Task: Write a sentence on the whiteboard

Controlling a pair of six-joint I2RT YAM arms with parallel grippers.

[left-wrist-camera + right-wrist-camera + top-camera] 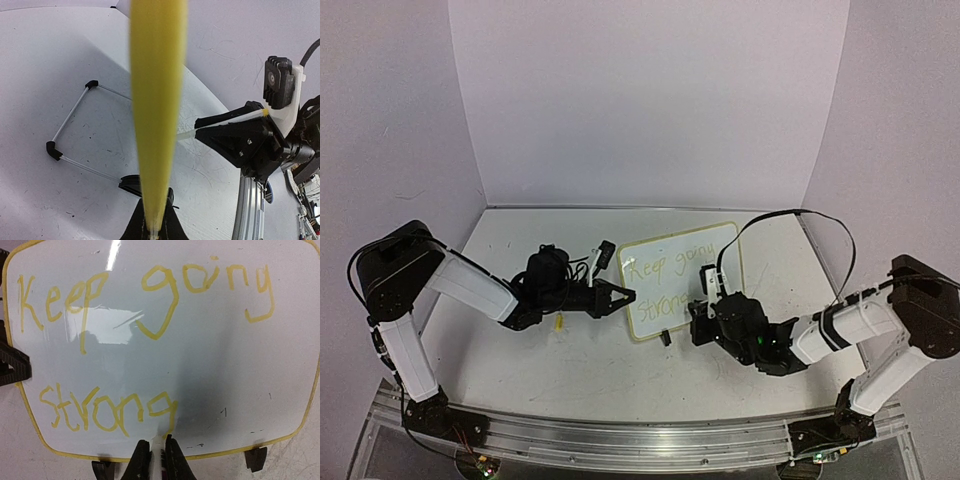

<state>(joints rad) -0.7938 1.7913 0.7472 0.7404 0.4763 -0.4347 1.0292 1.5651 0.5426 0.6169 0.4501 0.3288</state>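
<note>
Left fingers (134, 227) pinch the whiteboard's (225, 365) edge, right fingers a yellow marker (sentence (170, 310) reads "Keep going strong").

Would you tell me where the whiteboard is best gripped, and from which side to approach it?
Take the whiteboard by its thin left rim, approaching from the left, beside the sentence. The panel is broad and flat, so only an edge fits between jaws, and that stretch has no writing to smear. The left tool appears to pinch it there.
</note>
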